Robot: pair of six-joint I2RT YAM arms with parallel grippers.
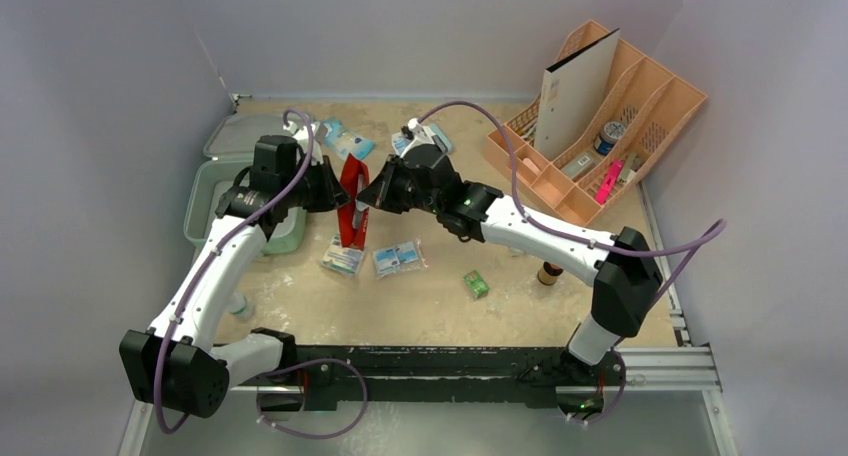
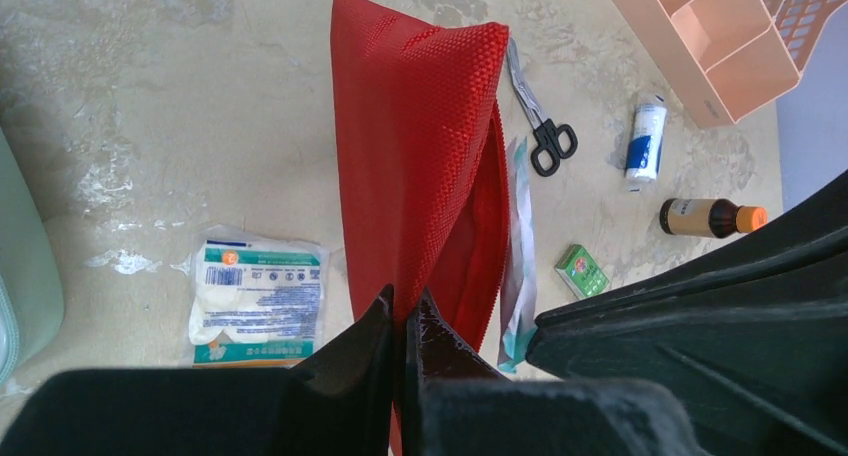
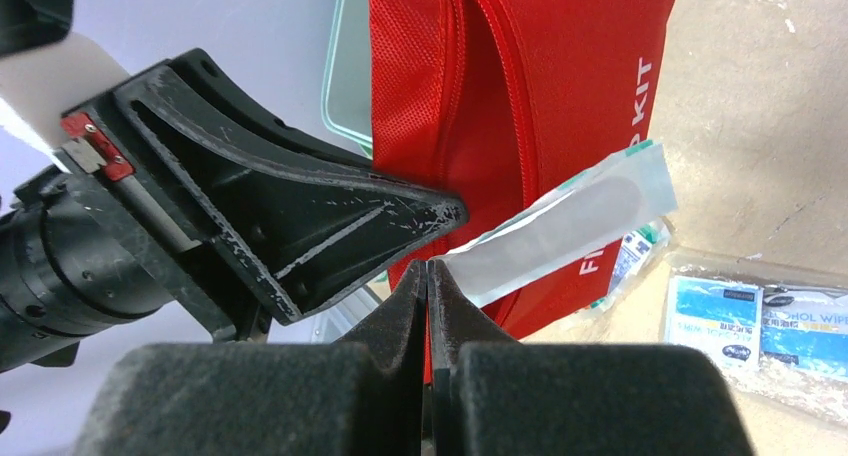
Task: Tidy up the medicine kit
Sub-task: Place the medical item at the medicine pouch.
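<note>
Well left on the tabletop [image 1: 420, 311], the kit [image 1: 205, 191] lies nearer the left pincer [image 2: 403, 311], which is clamped on an upright red pouch [image 2: 420, 146]; the right pincer [image 3: 427, 271] grips a flat packet [image 3: 570, 226] at its mouth.

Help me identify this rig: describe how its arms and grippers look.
Both the left arm and right arm have white links, black joint housings and looping lilac cables. The left gripper and right gripper are black with scuffed, wedge-shaped fingers.
</note>
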